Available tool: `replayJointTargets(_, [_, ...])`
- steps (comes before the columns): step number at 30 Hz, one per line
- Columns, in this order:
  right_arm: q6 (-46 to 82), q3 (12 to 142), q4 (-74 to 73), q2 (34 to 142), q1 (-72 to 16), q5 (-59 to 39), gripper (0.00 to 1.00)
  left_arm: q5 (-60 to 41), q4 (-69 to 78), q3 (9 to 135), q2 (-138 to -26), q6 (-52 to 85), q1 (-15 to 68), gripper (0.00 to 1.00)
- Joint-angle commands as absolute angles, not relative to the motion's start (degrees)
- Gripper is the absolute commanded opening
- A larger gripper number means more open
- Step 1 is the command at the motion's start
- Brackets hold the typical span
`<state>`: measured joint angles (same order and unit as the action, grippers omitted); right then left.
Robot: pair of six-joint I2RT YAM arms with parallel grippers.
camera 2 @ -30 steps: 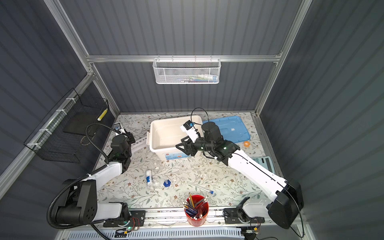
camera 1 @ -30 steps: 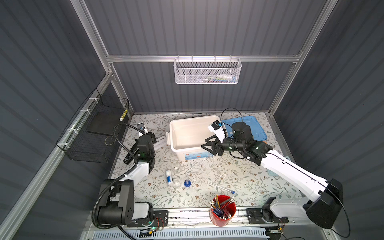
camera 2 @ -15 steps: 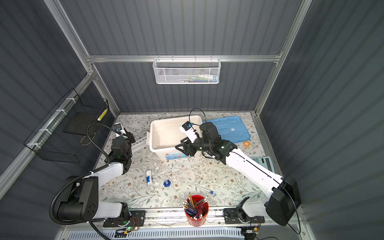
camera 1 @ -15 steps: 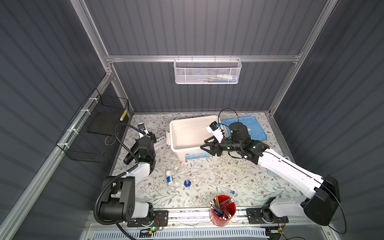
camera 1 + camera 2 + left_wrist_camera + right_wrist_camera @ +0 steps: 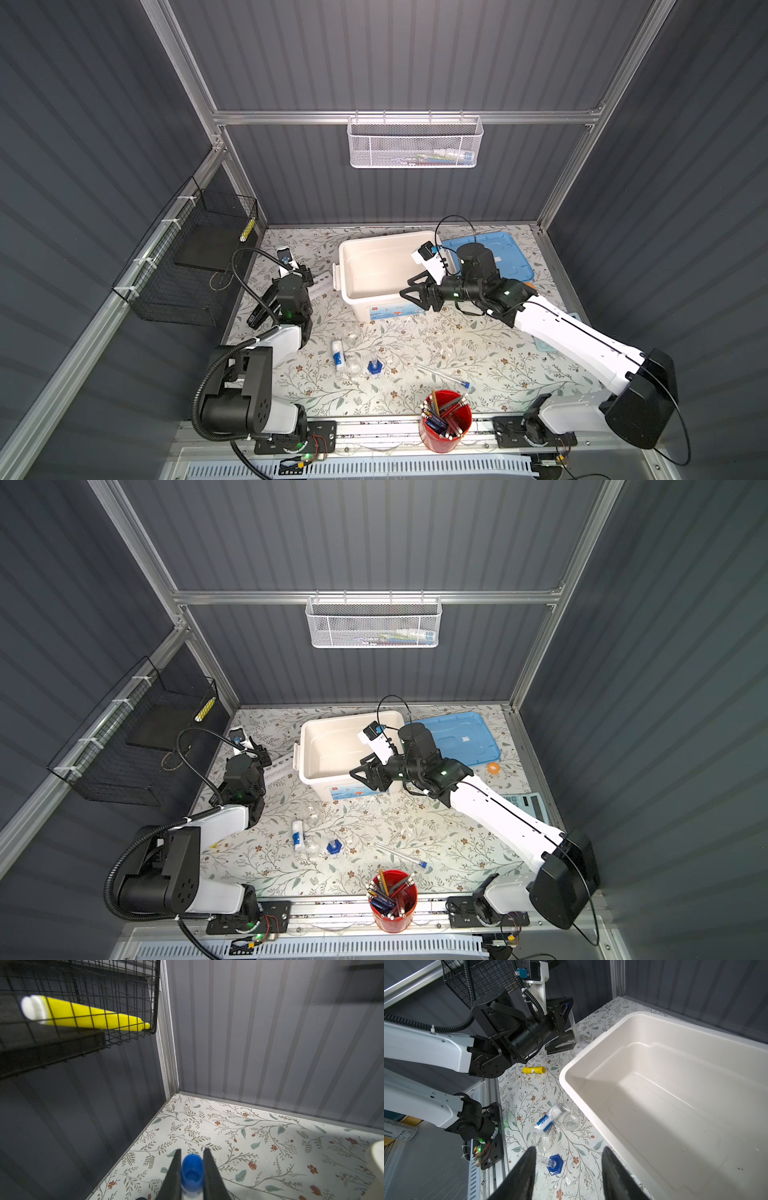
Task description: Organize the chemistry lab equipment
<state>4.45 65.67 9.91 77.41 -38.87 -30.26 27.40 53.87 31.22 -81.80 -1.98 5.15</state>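
The left arm reaches over the far left of the desk. The left jaws are shut tight on a thin tube with a blue cap. The tube stands almost straight up, cap on top, and the jaws squeeze it just under the cap. Its bottom end points down at the white rack, which lies just beside the left wall of the white box. So I think the next move is to open the jaws and let the tube go. I cannot tell if the tip is in a hole yet.

In the middle of the desk, on the near side, are a clear flask and a measuring tube with a blue foot. Another thin tube lies flat, its long side running left to right, closer to the right arm. The right jaws are open and hold nothing, above the near wall of the box.
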Motion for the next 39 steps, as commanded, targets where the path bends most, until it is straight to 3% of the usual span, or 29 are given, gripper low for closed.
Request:
replayJointTargets(1, [3.9, 67.6, 9.9, 78.1, -38.5, -31.0, 0.52, 27.9, 56.1, 30.5, -82.2, -2.5, 4.6, 0.00])
replayJointTargets(39, [4.3, 68.1, 9.9, 79.8, -38.2, -30.5, 0.52, 27.0, 71.2, 26.8, -93.5, -2.8, 4.0, 0.00])
